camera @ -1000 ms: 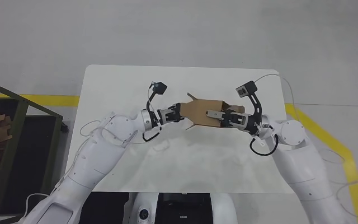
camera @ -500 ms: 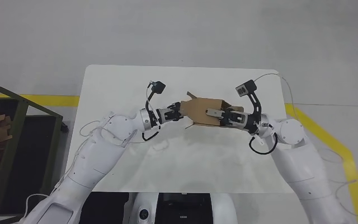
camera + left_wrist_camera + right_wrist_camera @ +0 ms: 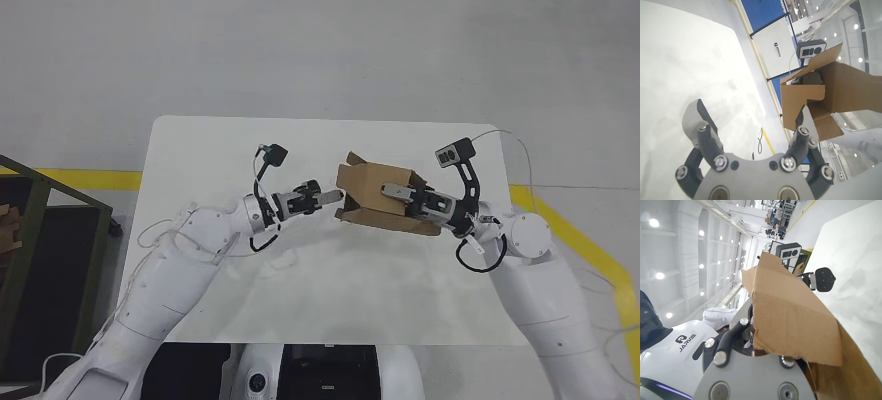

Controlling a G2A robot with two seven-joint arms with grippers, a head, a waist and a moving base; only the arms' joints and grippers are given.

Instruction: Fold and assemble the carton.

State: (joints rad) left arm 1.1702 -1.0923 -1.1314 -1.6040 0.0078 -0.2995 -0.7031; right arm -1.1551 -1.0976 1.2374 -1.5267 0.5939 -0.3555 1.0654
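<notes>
White tabletop lies under both arms, ringed by grey floor. At the left claw the grip is released: its fingers stand wide apart, and one of them sits just at the edge of a loose end flap without pinching it. The right claw is clenched on the carton from the opposite end, with one finger lying over the top panel and the other hidden behind cardboard. Held that way, the carton appears lifted off the tabletop and tilted. It sits between the two claws over the middle of the surface, opened into a box shape with its end flaps splayed toward the left claw. It looks like thin corrugated board, so it is probably very light, stiff across each panel and willing to bend only along the scored creases. A ragged edge near the right claw suggests it tears and dents easily. Flaps like these tend to spring back, so they are best pushed near the crease. The body is best held at a panel edge close to a corner, with light pressure.
</notes>
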